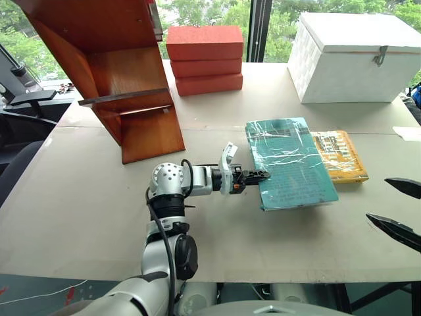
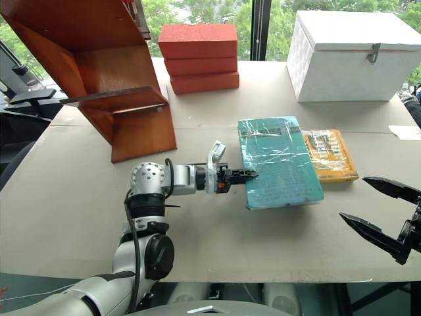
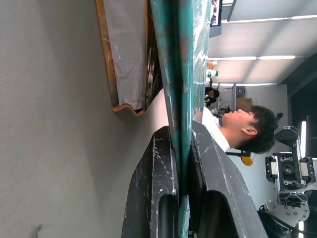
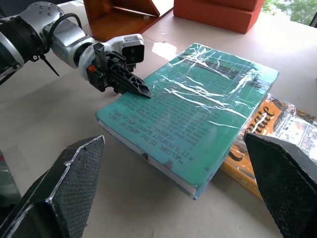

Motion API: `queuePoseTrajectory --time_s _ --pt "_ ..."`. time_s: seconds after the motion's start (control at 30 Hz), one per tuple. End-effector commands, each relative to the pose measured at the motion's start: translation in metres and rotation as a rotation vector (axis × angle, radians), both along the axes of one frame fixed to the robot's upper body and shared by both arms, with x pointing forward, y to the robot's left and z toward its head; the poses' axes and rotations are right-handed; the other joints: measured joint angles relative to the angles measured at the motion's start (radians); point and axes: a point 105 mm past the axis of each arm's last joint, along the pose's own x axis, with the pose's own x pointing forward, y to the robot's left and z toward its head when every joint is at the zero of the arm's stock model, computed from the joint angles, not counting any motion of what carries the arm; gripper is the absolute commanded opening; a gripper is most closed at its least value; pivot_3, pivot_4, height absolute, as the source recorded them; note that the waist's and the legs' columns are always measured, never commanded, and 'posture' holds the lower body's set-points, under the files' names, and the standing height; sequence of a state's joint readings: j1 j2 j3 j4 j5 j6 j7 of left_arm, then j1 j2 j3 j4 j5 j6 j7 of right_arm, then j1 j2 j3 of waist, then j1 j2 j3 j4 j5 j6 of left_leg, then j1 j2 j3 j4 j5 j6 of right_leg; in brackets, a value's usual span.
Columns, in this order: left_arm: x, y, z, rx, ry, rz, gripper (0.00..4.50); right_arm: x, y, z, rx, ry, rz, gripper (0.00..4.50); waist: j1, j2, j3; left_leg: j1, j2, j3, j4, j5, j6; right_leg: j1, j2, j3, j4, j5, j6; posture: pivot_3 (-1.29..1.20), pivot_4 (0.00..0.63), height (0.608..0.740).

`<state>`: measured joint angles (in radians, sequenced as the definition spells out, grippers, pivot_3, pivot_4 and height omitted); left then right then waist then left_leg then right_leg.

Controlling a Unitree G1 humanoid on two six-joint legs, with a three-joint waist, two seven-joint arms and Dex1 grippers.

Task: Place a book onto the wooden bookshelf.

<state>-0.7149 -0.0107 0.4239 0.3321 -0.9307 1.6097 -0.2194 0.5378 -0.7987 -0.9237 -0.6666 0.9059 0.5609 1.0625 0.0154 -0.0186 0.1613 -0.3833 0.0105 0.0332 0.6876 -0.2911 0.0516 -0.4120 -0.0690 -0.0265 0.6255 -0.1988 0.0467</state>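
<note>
Left eye view | book (image 1: 289,161) edge gripped by left gripper (image 1: 262,176), right gripper (image 2: 378,214) wide | lift and placing on bookshelf (image 1: 112,72) not yet done

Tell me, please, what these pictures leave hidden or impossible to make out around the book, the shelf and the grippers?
- The book: its underside, facing down.
- The orange-yellow book: the teal cover overlaps one side.
- The wooden bookshelf: its upper part is cut by the head views' top edge.
- The left gripper: its lower finger is under the cover in the right wrist view.
- The right gripper: partly cut off by the head views' right edge.
</note>
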Motion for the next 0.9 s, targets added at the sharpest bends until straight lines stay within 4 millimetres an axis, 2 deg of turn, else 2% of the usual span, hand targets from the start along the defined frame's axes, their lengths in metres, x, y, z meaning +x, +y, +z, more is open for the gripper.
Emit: queuePoseTrajectory --time_s 0.03,0.17,0.27,0.33,0.47,0.6,0.67,0.77,0.83,0.9 --pt "0.002 0.004 0.030 -0.034 -0.141 0.014 0.04 0.005 0.000 0.012 -0.010 -0.060 0.015 4.50 0.000 0.000 0.000 0.000 0.000 0.000 0.000 0.000 0.000 0.000 0.000 0.000 0.000 0.000 0.000 0.00 0.150 0.740" --pt "-0.004 0.012 0.068 0.121 -0.536 -0.005 0.04 0.013 -0.001 0.019 0.007 -0.094 0.017 4.50 -0.003 -0.003 0.003 -0.001 0.000 0.000 0.000 0.000 0.000 -0.001 0.000 0.000 0.000 0.000 0.000 0.00 0.150 0.740" --pt "0.002 0.016 0.110 0.193 -0.895 0.050 0.04 0.021 0.000 0.022 0.019 -0.110 0.028 4.50 0.002 -0.001 0.002 0.000 0.001 0.000 -0.001 0.001 -0.001 -0.001 0.000 0.001 0.000 0.000 -0.001 0.00 0.150 0.740" --pt "0.002 0.017 0.127 0.278 -1.108 0.051 0.04 0.026 0.002 0.024 0.029 -0.121 0.040 4.50 0.005 -0.001 0.002 -0.001 0.000 0.000 -0.001 0.001 -0.001 -0.001 -0.001 0.000 0.000 0.000 -0.001 0.00 0.150 0.740" --pt "0.005 0.022 0.167 0.514 -1.580 0.087 0.04 0.040 0.005 0.032 0.062 -0.153 0.068 4.50 0.005 -0.001 0.003 -0.001 0.000 0.001 -0.001 0.000 -0.001 -0.001 -0.001 0.001 -0.002 0.000 -0.001 0.00 0.150 0.740" --pt "0.010 0.032 0.196 0.759 -1.887 0.118 0.04 0.056 0.009 0.045 0.123 -0.196 0.105 4.50 0.004 -0.002 0.005 -0.002 0.000 0.001 -0.001 0.000 0.000 -0.002 -0.001 0.001 -0.003 0.000 -0.001 0.00 0.150 0.740" --pt "0.015 0.043 0.206 0.946 -2.016 0.116 0.04 0.064 0.011 0.055 0.170 -0.224 0.125 4.50 0.000 -0.002 0.005 -0.003 0.000 0.001 -0.002 0.000 0.000 -0.002 -0.001 0.000 -0.004 0.000 -0.001 0.00 0.150 0.740" --pt "0.023 0.071 0.219 1.313 -2.176 0.104 0.04 0.077 0.015 0.068 0.232 -0.253 0.160 4.50 -0.003 0.000 0.007 -0.002 -0.001 0.002 -0.003 0.000 0.000 -0.003 0.001 0.002 -0.004 0.000 0.000 0.00 0.150 0.740" --pt "0.027 0.093 0.227 1.502 -2.167 0.186 0.04 0.085 0.018 0.075 0.264 -0.263 0.181 4.50 -0.001 0.000 0.008 -0.003 0.000 0.002 -0.004 0.000 -0.001 -0.004 0.002 0.002 -0.003 0.000 0.000 0.00 0.150 0.740" --pt "0.027 0.107 0.221 1.599 -2.106 0.191 0.04 0.091 0.019 0.079 0.283 -0.271 0.195 4.50 -0.001 0.000 0.009 -0.004 0.000 0.002 -0.004 0.000 -0.001 -0.005 0.003 0.001 -0.003 0.002 0.004 0.00 0.150 0.740"
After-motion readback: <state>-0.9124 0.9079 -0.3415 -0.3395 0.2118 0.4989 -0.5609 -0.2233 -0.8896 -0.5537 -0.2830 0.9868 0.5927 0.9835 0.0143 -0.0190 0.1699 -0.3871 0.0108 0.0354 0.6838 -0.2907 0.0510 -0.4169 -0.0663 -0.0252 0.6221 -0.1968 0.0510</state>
